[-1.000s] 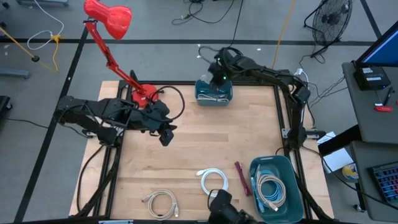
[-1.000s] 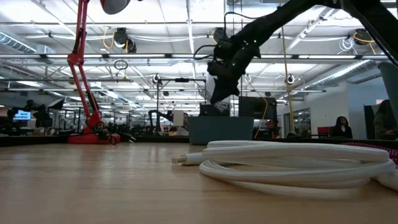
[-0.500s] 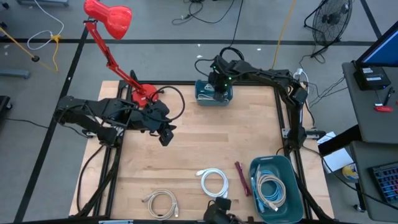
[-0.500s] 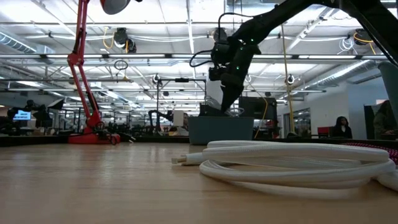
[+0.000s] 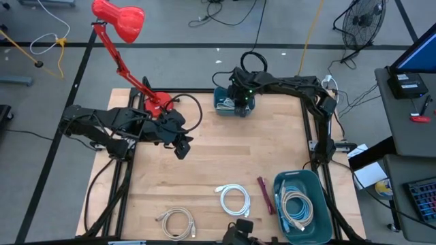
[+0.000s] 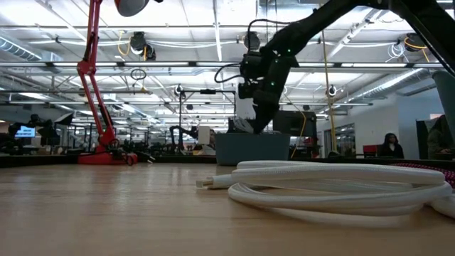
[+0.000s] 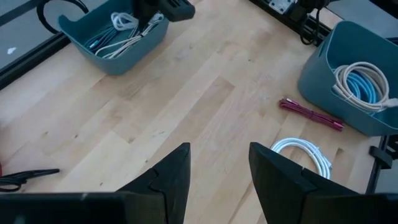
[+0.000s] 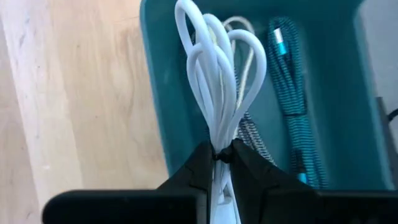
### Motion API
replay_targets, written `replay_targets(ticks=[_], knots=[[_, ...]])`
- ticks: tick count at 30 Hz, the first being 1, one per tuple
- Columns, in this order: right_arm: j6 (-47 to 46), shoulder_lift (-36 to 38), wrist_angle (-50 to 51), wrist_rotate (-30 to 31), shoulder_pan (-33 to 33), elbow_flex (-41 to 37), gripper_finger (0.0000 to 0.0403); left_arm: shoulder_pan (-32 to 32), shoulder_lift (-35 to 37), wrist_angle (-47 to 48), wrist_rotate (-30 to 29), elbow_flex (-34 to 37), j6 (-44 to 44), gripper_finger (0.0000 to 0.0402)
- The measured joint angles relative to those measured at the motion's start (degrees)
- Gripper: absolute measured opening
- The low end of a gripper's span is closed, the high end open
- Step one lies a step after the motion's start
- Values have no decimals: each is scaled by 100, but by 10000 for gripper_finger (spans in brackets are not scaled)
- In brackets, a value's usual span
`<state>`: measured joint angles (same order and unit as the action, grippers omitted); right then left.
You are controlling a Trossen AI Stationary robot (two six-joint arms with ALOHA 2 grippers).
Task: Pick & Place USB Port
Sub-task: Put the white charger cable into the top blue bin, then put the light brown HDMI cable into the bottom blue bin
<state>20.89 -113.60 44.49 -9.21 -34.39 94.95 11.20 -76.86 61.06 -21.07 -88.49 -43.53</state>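
Moved since a second ago: right gripper (image 5: 240,103), down from above the far edge to the teal bin (image 5: 223,99) there. Jaws pinching a coiled white USB cable (image 8: 219,93), loops hanging over the bin's inside, probably for dropping in. Left gripper (image 7: 217,165): waiting near the left edge, jaws spread, empty. Near edge: white cable coil (image 5: 235,198), beige coil (image 5: 176,222), second bin (image 5: 300,205).

Left wrist view: the left gripper (image 7: 219,177) hangs over bare wooden table (image 7: 186,106), its fingers (image 7: 171,177) parted with nothing between them. A teal bin (image 7: 112,37) of cables stands at the far edge, the right arm (image 7: 163,7) reaching into it. A second teal bin (image 7: 354,74) holds coiled cables. A magenta cable (image 7: 310,114) lies beside it, a white coil (image 7: 301,155) nearby.
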Motion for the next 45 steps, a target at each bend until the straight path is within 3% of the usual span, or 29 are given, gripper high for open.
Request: replay_targets(ticks=[13, 16, 24, 30, 38, 45], knots=[[-136, -2, -541, 57, 21, -685, 26, 0, 0, -2, -3, 0, -66, 166], [-158, -2, -649, 419, 106, -685, 30, 0, 0, 0, -3, 0, -79, 166], [-287, -2, -730, 494, 167, -685, 149, 0, 0, 0, -3, 0, -158, 166], [-396, 122, -977, 742, 289, -607, 190, 0, 0, 0, -3, 0, -189, 166], [-549, 770, -1437, 1087, 388, 199, 188, -61, 0, -27, -160, 0, -172, 166], [-1875, 1677, -1586, 593, 548, 628, 186, -149, 0, -40, -88, 0, -53, 166]])
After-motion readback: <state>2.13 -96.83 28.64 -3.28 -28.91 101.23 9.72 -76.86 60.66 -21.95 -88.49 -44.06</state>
